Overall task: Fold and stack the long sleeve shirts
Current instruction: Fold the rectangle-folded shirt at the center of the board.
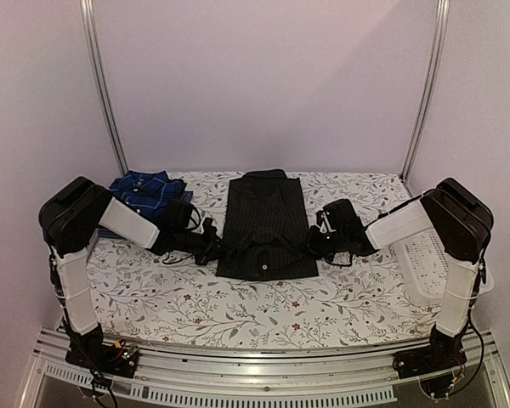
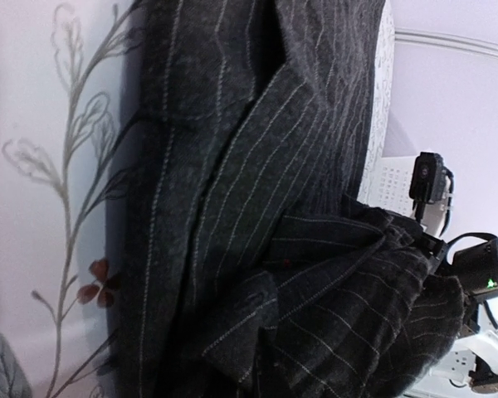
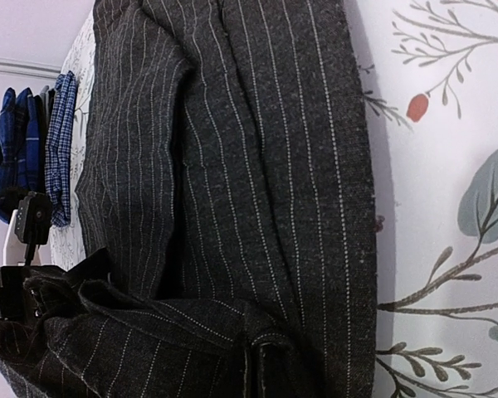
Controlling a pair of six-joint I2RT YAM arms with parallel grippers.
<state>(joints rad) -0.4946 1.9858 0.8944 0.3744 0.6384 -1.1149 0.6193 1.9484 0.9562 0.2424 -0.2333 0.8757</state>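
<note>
The black pinstriped shirt (image 1: pixel 263 225) lies folded into a long panel at the centre of the floral counter (image 1: pixel 238 310). The left tool (image 1: pixel 211 248) meets its near left edge and the right tool (image 1: pixel 314 242) its near right edge. Both tools are shut on the shirt. The blue plaid shirt (image 1: pixel 146 191) lies folded at far left.

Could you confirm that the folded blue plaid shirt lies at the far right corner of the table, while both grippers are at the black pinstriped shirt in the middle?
Not quite: the blue plaid shirt lies at the far left corner, as the top external view shows. The left gripper and right gripper are indeed at the black pinstriped shirt in the middle.
</note>
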